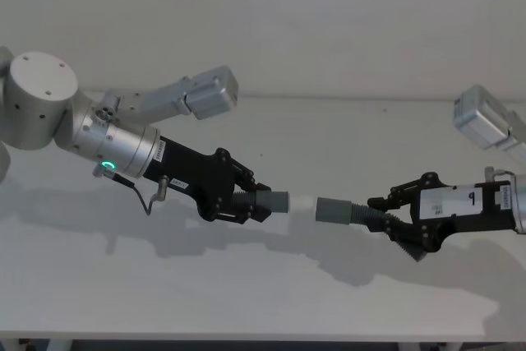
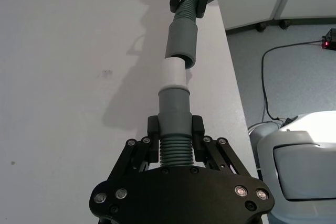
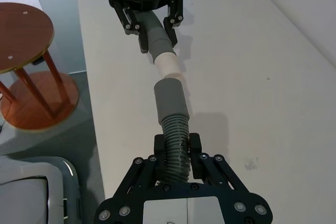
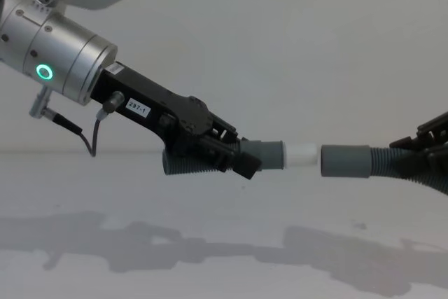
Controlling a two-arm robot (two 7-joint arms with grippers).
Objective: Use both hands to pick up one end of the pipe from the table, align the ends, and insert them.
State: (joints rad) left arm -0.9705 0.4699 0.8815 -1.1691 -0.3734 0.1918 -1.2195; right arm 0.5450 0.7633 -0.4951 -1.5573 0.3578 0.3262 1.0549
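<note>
Head view: both arms are up over the white surface (image 1: pixel 271 293), each carrying a hose piece, and the two ends face each other mid-frame. The left gripper (image 1: pixel 251 203) is clamped on the ribbed part of the left hose (image 1: pixel 265 201), whose grey cuff ends in a white tip (image 1: pixel 302 203) pointing toward the other arm. The right gripper (image 1: pixel 393 213) is closed on the ribbed part of the right hose (image 1: pixel 349 211), its plain grey cuff (image 1: pixel 332 210) aimed back at the tip.

From the chest, the white tip (image 4: pixel 302 155) and the open cuff (image 4: pixel 345 161) sit at nearly the same height with a narrow gap between them, not yet touching. Both pieces hang clear above the surface, their shadows lying below.

Left wrist view, looking along the hose (image 2: pixel 175 124): the tip (image 2: pixel 174 74) sits just before the mouth of the cuff (image 2: pixel 182 44), roughly in line, a touch off to one side. The right wrist view shows the cuff (image 3: pixel 170 100) close to the tip (image 3: pixel 168 66), a sliver of space between them, with the left gripper (image 3: pixel 154 32) beyond.
</note>
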